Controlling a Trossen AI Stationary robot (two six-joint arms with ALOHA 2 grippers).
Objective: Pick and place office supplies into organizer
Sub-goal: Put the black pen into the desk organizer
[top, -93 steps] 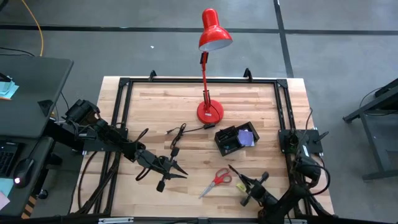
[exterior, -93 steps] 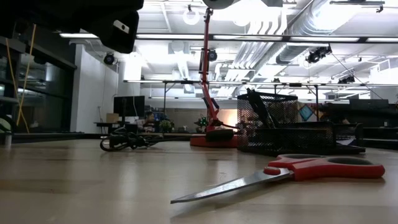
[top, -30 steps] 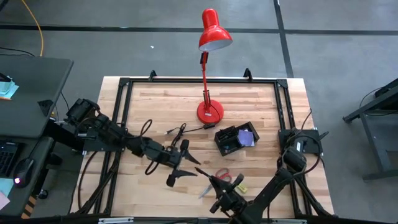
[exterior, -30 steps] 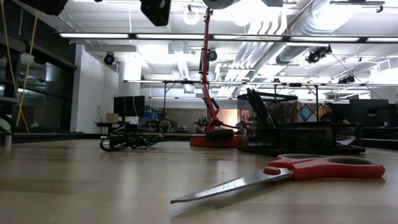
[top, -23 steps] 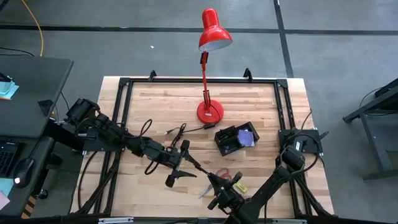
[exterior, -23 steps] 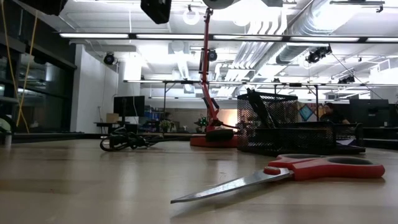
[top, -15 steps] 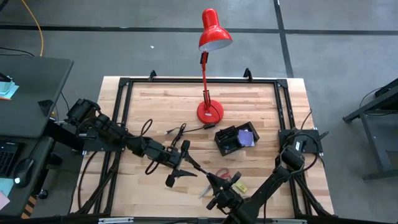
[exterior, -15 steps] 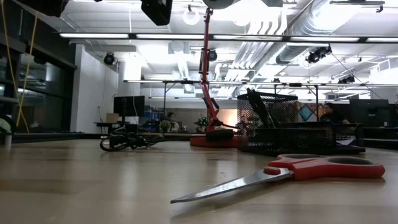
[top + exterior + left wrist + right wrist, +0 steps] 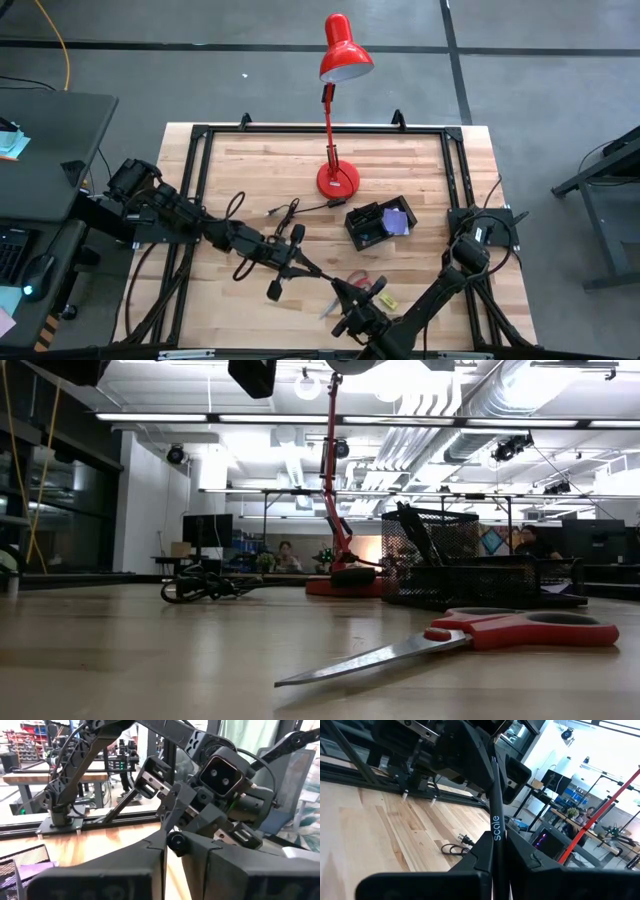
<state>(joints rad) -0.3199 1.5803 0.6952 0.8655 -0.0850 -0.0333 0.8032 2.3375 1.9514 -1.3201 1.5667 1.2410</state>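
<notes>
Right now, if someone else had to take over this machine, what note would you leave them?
Left gripper and right gripper: both shut on one black pen, stretched between them.
Scissors and yellow piece: lying on the table, near its front.
Done: purple pad sits in the organizer.
Left: pen, scissors and yellow piece into the organizer.

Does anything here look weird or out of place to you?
One thing: the left pincer and the right pincer both pinch the same thin black pen, at opposite ends, in mid-air above the table. Nothing looks spilled or broken.
</notes>
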